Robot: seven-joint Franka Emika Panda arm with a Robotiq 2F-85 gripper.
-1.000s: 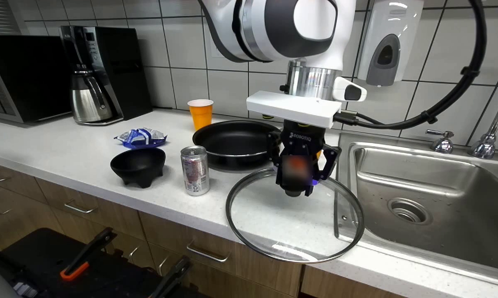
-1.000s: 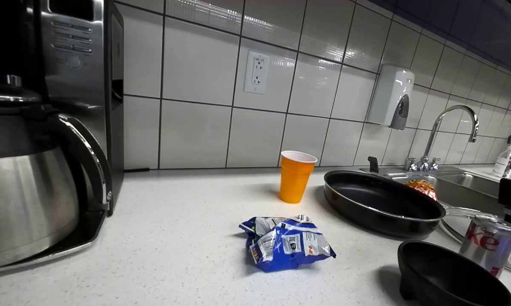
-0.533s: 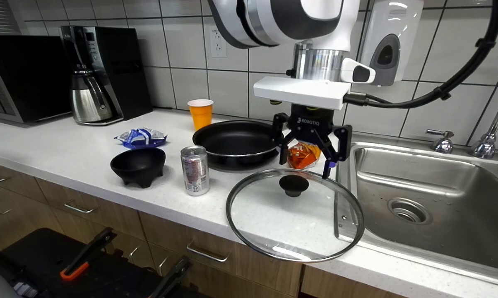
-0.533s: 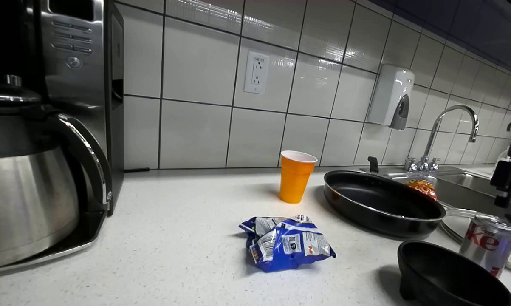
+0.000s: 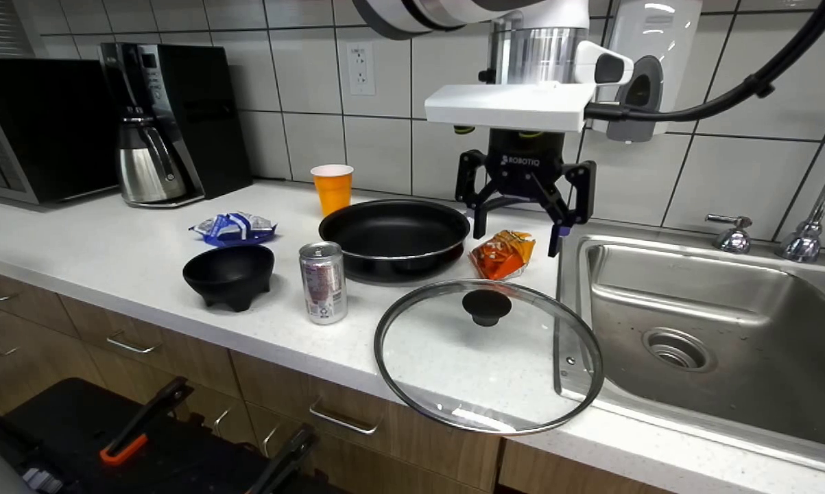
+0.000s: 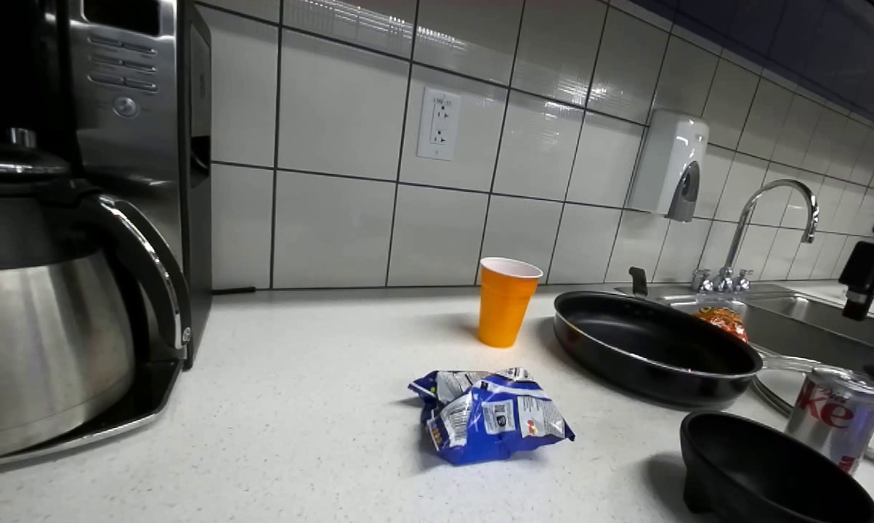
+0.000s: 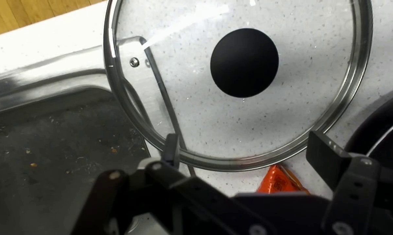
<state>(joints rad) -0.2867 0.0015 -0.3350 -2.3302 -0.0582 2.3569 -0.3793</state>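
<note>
Fingers (image 7: 327, 160) spread wide, empty, hang apart from glass lid (image 5: 487, 357). Lid apparently already set down: lying on tabletop (image 6: 298, 407), knob (image 5: 487, 305) up. In exterior view, uncovered frying pan (image 5: 395, 232) at lid's eleven o'clock.

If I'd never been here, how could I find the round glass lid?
Find the rectangular silver metal sink. Beside its basin, on the speckled white counter, lies the round clear glass lid, partly over the sink's rim. Unlike the round black pan, it's see-through, with a round black knob on top.
</note>
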